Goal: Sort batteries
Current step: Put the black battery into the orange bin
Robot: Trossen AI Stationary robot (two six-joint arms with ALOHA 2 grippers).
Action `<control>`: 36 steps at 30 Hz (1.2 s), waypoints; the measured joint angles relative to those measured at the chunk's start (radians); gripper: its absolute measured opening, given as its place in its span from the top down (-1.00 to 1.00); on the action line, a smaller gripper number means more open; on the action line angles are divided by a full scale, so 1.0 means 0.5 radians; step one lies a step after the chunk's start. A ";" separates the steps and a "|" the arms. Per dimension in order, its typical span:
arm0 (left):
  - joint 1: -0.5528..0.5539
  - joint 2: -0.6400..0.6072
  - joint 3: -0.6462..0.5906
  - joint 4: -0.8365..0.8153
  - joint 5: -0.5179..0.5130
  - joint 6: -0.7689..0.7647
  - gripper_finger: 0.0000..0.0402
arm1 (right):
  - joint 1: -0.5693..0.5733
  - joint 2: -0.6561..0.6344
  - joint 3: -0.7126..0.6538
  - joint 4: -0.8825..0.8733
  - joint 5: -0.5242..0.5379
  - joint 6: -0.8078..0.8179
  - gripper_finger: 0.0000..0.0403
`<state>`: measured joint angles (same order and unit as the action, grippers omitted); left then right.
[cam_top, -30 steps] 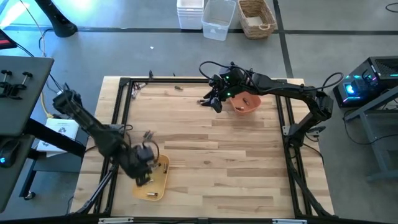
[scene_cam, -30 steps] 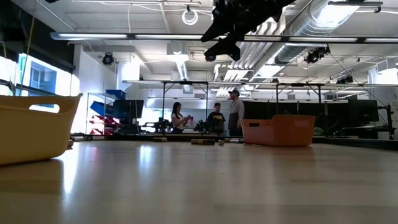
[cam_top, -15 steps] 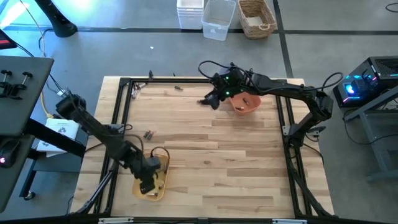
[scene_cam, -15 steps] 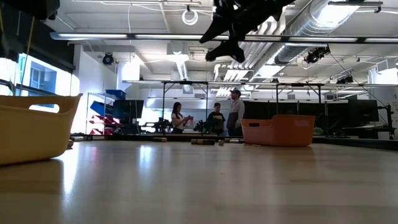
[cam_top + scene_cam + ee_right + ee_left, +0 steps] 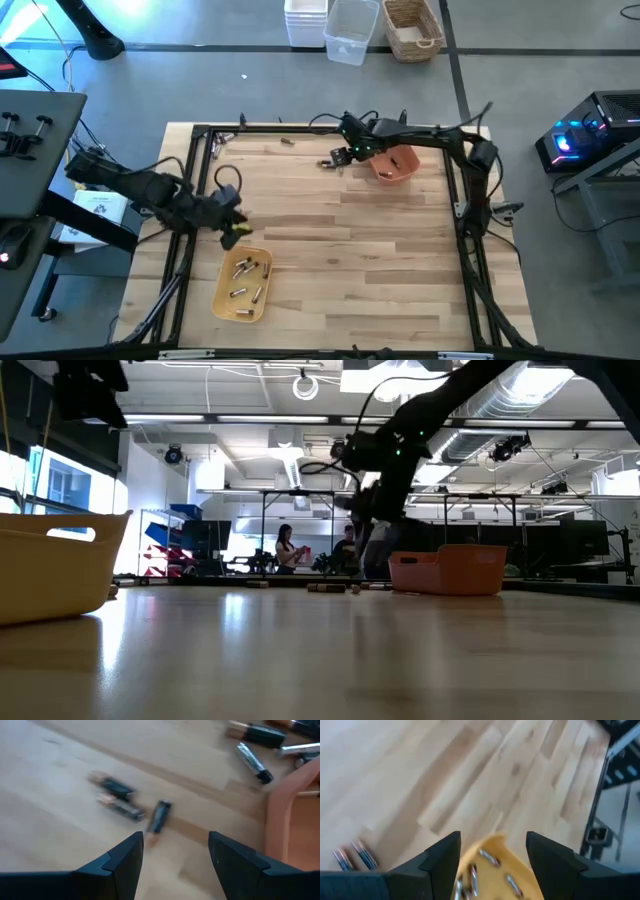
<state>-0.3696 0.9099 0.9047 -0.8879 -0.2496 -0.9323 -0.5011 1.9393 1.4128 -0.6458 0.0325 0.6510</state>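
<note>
My left gripper [image 5: 231, 228] is open and empty above the table, just beyond the far end of the yellow tray [image 5: 243, 285]. Several batteries [image 5: 487, 870] lie in that tray, and two batteries [image 5: 351, 856] lie on the wood beside it. My right gripper [image 5: 344, 155] is open and empty, low over a small group of loose batteries [image 5: 131, 805] on the table, left of the orange tray [image 5: 396, 165]. More batteries [image 5: 254, 759] lie next to the orange tray's wall [image 5: 292, 810].
A single battery [image 5: 286, 143] lies near the table's far edge. A black rail frame [image 5: 205, 160] runs round the table. Bins and a basket [image 5: 412, 28] stand on the floor beyond. In the low view, people [image 5: 290, 550] stand far behind the table.
My left gripper has gone from over the yellow tray toward the far edge, and now stands beyond the tray's far end. My right gripper has come down toward the loose batteries left of the orange tray, and its arm has folded lower.
</note>
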 joint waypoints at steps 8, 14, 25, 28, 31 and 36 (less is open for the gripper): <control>0.287 0.030 0.000 0.083 -0.095 0.160 -0.09 | 0.004 0.114 0.000 0.057 -0.021 0.008 -0.08; 0.534 0.135 0.000 0.388 -0.148 0.161 -0.09 | 0.013 0.168 0.000 0.071 -0.046 -0.007 -0.08; 1.046 0.335 0.001 0.726 0.129 0.650 -0.09 | 0.072 0.312 0.012 0.206 -0.022 0.251 -0.08; 1.189 0.336 0.000 0.729 0.236 0.799 -0.09 | 0.118 0.355 0.012 0.191 0.096 0.278 -0.05; 1.305 0.331 0.000 0.732 0.328 0.911 -0.09 | 0.164 0.383 0.013 0.130 0.229 0.291 0.13; 1.450 0.310 0.001 0.761 0.424 1.080 -0.09 | 0.217 0.377 0.011 0.036 0.387 0.245 0.83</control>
<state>0.3557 1.0646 0.9051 -0.5072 -0.0378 -0.3920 -0.3927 2.1279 1.4182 -0.6278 0.2261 0.7735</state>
